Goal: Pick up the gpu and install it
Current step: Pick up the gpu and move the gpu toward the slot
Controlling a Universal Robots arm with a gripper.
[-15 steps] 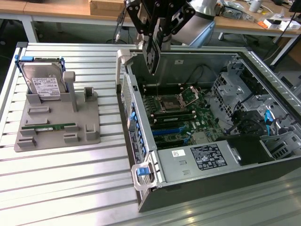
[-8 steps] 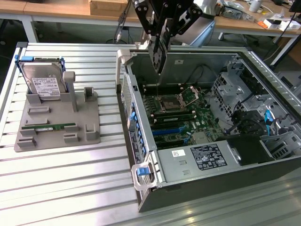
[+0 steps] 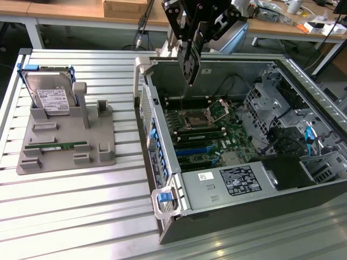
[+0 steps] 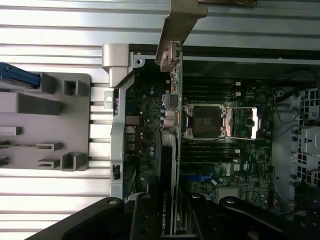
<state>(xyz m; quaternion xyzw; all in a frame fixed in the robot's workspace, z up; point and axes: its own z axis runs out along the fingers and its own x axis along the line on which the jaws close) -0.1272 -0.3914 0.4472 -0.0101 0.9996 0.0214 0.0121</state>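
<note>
Hanging over the open computer case [image 3: 162, 162], the arm points straight down, its gripper [image 3: 191, 47] clamped partway closed around the gpu [image 3: 191, 70] (card upright, edge-on), raised above the motherboard [image 3: 219, 132].

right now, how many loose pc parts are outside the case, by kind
gpu: 1, gripped in the jaws above the open computer case
hard drive: 1, standing in the grey holder
memory stick: 1, standing on its long edge in the grey holder
total: 3
</note>
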